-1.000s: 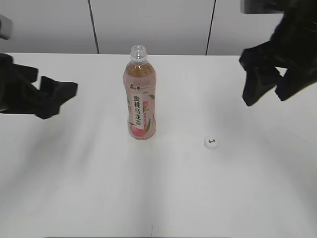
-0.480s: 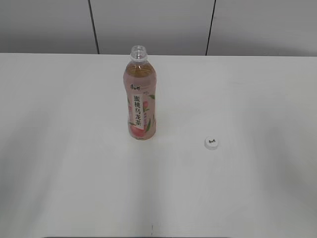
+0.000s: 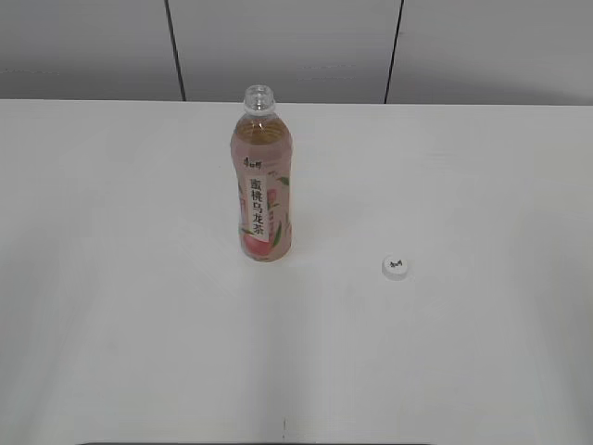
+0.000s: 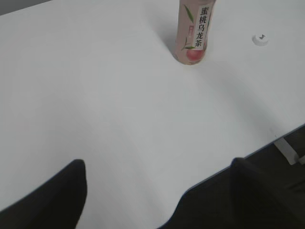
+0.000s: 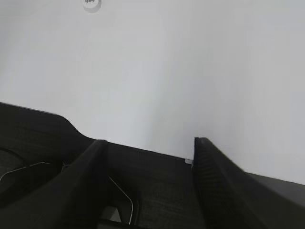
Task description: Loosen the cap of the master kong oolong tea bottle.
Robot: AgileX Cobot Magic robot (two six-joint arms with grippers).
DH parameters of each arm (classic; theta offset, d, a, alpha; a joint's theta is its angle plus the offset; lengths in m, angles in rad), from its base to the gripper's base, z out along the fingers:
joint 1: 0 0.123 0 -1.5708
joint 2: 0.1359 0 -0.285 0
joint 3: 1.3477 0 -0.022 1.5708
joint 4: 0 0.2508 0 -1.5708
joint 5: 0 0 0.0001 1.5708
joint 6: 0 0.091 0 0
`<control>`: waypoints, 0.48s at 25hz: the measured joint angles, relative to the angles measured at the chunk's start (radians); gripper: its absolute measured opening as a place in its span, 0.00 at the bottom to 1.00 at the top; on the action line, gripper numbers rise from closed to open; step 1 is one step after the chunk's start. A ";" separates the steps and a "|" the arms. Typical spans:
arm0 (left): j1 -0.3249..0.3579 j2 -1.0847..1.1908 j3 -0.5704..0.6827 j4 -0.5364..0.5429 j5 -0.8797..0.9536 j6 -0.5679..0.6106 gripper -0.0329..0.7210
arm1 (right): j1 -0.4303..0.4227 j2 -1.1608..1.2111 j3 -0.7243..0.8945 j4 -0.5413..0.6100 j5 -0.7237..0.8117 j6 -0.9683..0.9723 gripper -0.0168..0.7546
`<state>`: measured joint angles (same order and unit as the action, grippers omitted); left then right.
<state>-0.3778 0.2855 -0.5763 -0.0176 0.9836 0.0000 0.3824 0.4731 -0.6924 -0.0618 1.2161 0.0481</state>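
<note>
White cap off bottle, unmoved, both arms since withdrawn

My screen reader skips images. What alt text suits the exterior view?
An open tea bottle with a pink label stands upright on a white table. Its small white cap lies on the table to the right, apart from it. No robot arms are visible.

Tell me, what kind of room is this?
Probably a lab or test room, not a kitchen: a bare white table, plain grey wall panels, and only one bottle with its cap lying beside it.
</note>
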 joint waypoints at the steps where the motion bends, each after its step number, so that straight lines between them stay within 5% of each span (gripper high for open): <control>1: 0.000 -0.020 0.000 0.000 0.005 0.000 0.77 | 0.000 -0.047 0.024 0.000 -0.005 -0.009 0.57; 12: 0.000 -0.292 0.019 0.024 0.044 0.019 0.73 | 0.000 -0.475 0.180 0.003 -0.109 -0.072 0.57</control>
<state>-0.3778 -0.0067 -0.5576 0.0067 1.0277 0.0186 0.3824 -0.0018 -0.5123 -0.0589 1.1066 -0.0243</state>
